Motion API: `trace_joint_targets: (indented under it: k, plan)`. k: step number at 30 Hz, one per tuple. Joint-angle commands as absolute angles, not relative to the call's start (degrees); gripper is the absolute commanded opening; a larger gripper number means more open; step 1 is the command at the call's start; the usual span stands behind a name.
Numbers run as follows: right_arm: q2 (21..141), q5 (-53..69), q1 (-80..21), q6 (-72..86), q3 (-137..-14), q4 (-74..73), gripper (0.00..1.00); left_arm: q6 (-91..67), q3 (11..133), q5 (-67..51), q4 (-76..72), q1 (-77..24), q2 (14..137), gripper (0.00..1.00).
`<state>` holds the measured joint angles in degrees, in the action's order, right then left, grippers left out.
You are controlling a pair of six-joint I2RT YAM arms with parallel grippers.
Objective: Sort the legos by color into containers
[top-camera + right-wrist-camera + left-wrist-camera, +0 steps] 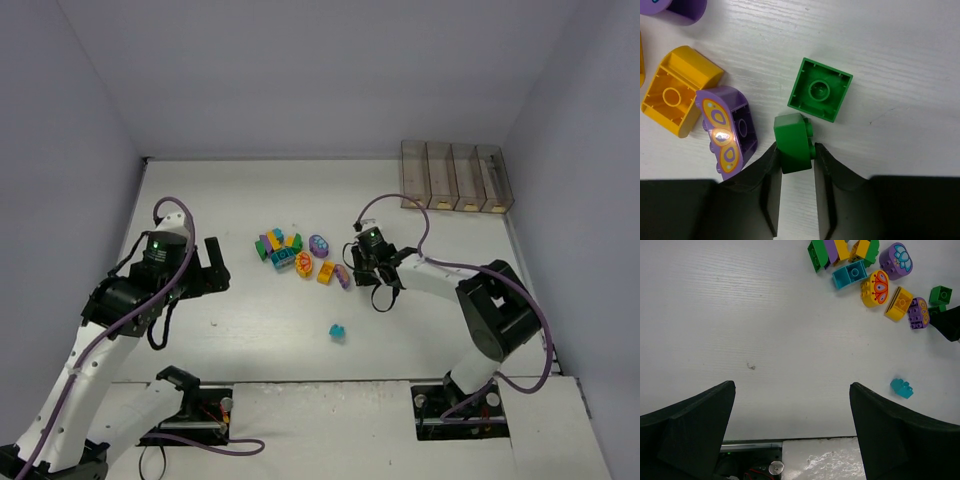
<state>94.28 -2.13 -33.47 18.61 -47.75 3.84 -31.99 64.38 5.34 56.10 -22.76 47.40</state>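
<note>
- Right wrist view: the right gripper (795, 154) has its two fingers pressed against both sides of a small green brick (791, 141), clamping it; its studs point sideways towards the right-hand finger.
- Whether that brick is on the table (900, 60) or lifted off it cannot be told.
- Just beyond it lies a square green brick (820, 90) with its hollow underside up, very close to the held one.
- To the left, a purple brick with a yellow-and-orange pattern (727, 132) lies on its side, touching a yellow brick (677, 90) that is also hollow side up.
- Top external view: the right arm reaches to the right end of the pile of legos (290, 252) in the middle of the table.
- One teal brick (338, 332) lies alone, nearer the arm bases and apart from the pile.
- The containers (456, 177), four joined clear bins, stand at the far right corner, well away from the bricks; no bricks can be made out inside them.
- Left wrist view: the left gripper (792, 386) hangs above bare table with its fingers wide apart, holding nothing; the pile sits at the upper right of its view.
</note>
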Motion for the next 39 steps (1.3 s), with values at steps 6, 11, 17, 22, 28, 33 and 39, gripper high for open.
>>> trace_joint_targets:
  k: [6, 11, 17, 22, 28, 33, 39]
  plan:
    - [85.37, -6.59, -33.4, 19.78, -51.06, 2.04, 0.0, -32.17, 63.81, 3.43, 52.74, -22.5, 48.08, 0.9]
    - [79.72, -11.86, -26.3, 15.4, -58.51, -3.42, 0.0, -31.91, 62.32, 0.53, 50.28, -22.5, 48.08, 0.9]
    - [83.13, -10.99, -4.95, 10.99, -66.7, -3.87, 0.0, -31.91, 59.86, -4.92, 46.59, -22.59, 48.16, 0.9]
    - [93.59, -9.5, 6.66, 10.63, -76.8, -3.87, 0.0, -30.68, 59.5, -5.01, 45.0, -22.59, 48.69, 0.9]
    - [109.49, -7.21, 13.18, 7.4, -92.24, -2.73, 0.0, -29.97, 59.06, -4.66, 41.75, -22.5, 51.32, 0.9]
    - [120.93, -8.17, 15.03, 5.1, -102.38, -2.55, 0.0, -30.41, 57.92, -4.57, 37.27, -22.5, 53.52, 0.9]
    - [127.7, -6.41, 16.35, 3.7, -109.94, -0.53, 0.0, -30.76, 56.07, -4.66, 32.79, -22.59, 55.98, 0.9]
